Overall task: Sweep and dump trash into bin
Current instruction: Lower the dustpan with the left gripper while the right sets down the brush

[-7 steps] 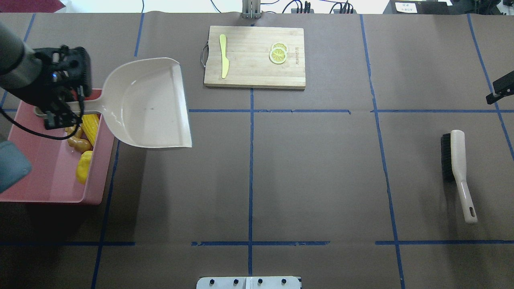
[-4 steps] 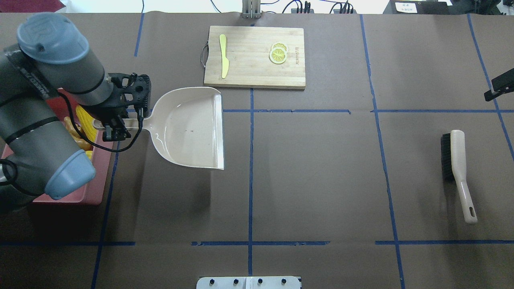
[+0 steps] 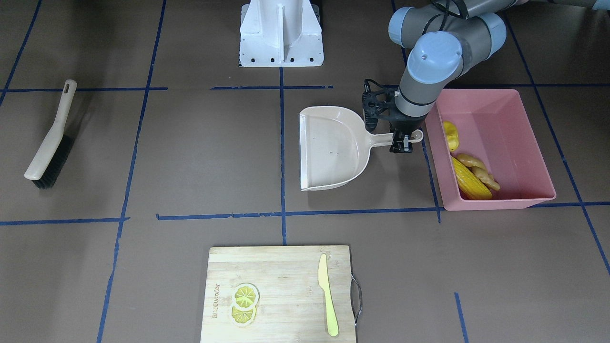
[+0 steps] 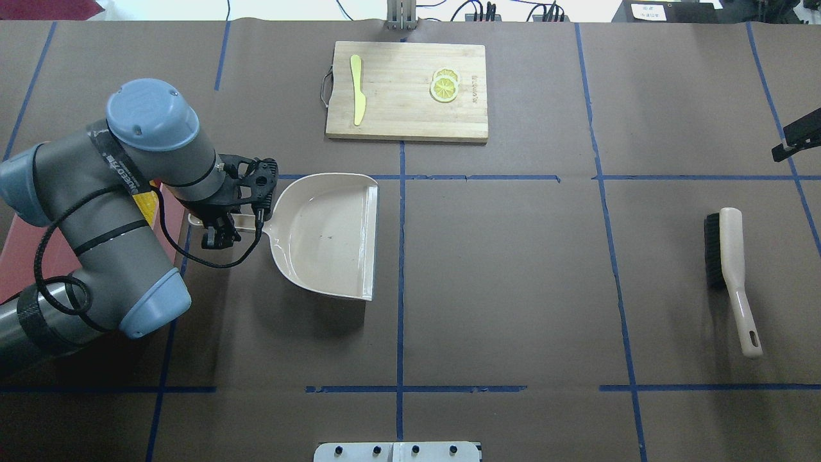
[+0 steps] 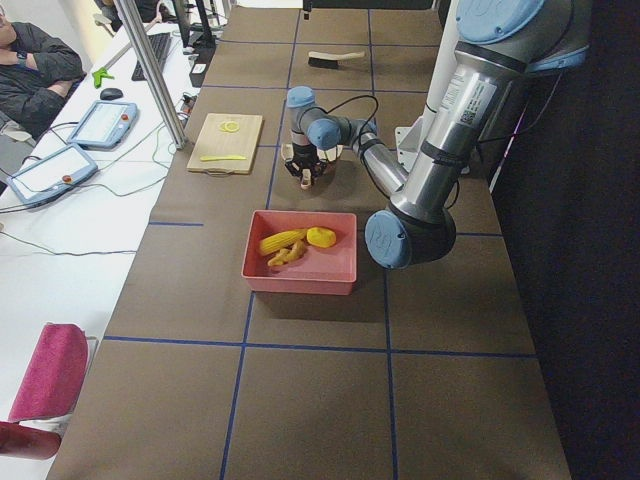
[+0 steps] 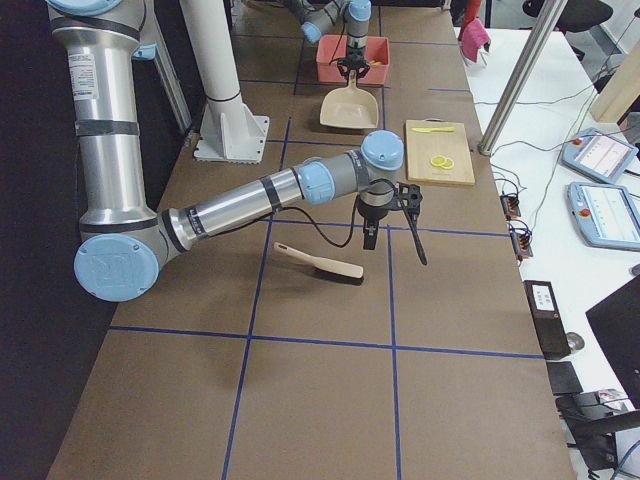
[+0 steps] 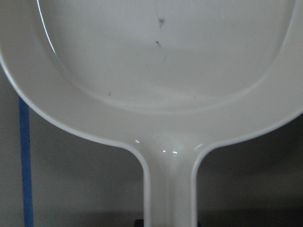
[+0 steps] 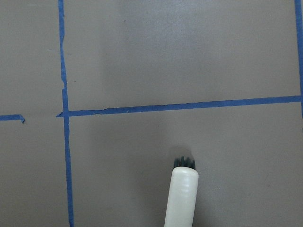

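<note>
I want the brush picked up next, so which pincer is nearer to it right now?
Right. The right pincer hovers near the brush, just beyond its bristle end; the left pincer is far across the table, shut on the dustpan handle.

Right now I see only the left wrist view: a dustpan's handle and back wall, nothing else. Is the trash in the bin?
Observer: Yes. The corn, ginger and potato all lie in the bin.
Operator: Is the dustpan over the bin?
Observer: No. The dustpan is beside it, over the table, its mouth turned away from the bin.
Operator: Where is the brush?
Observer: The brush lies flat on the table towards the robot's right end. Nothing holds it.
</note>
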`<move>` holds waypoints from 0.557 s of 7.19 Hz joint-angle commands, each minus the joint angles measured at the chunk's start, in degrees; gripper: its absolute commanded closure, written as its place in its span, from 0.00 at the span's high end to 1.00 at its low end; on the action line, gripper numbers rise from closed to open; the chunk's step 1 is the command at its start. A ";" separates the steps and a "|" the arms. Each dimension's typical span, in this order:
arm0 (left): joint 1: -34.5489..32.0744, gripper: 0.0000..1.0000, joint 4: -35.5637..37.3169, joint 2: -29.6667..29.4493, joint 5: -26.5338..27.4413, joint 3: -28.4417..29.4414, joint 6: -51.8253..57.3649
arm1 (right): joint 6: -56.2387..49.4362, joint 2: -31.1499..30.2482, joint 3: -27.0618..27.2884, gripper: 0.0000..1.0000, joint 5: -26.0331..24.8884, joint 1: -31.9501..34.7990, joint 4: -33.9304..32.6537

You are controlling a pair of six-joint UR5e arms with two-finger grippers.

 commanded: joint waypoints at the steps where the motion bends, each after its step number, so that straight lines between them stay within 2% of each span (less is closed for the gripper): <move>1: 1.65 0.07 -0.30 -0.14 1.45 1.61 -0.23 | -0.01 0.02 -0.07 1.00 0.00 -0.03 0.01; 4: 2.00 0.31 -0.30 -1.11 1.28 2.24 -3.81 | 0.16 0.02 0.01 1.00 0.00 -0.03 -0.08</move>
